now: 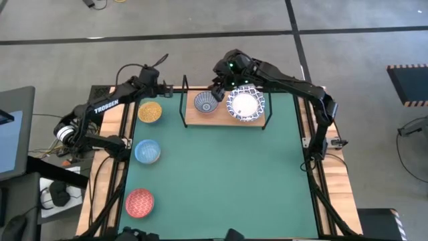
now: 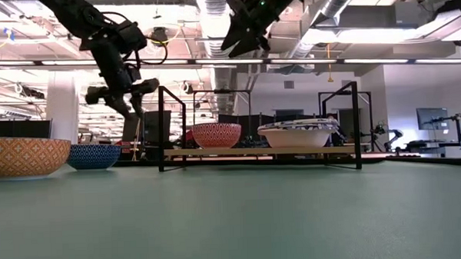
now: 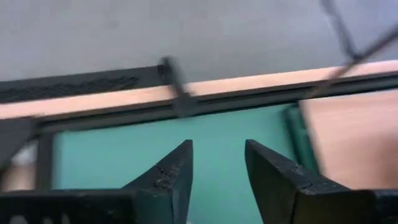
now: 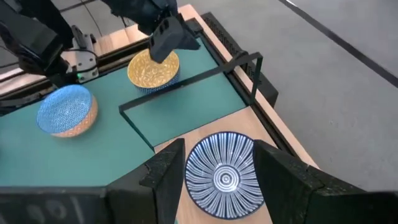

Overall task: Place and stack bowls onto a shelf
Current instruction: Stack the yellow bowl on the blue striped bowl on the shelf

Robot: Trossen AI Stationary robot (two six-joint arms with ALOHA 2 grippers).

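The shelf (image 1: 224, 120) stands at the mat's far edge. On its board sit the dark striped bowl (image 1: 206, 102), toward the left, and a stack of white blue-rimmed bowls (image 1: 245, 104), toward the right. My right gripper (image 1: 218, 86) hovers open well above the striped bowl (image 4: 221, 174), touching nothing; the low view shows my right gripper (image 2: 241, 46) high over the shelf (image 2: 247, 151). My left gripper (image 1: 165, 90) is open and empty in the air, just left of the shelf's left end and beyond the yellow bowl (image 1: 150, 111). In its wrist view my left gripper (image 3: 217, 146) has only mat between its fingers.
The yellow bowl, the light blue bowl (image 1: 147, 151) and the red bowl (image 1: 140, 202) stand in a row along the green mat's (image 1: 221, 181) left side. The shelf's black wire frame (image 1: 184, 100) rises at both ends. The mat's middle and right hold no objects.
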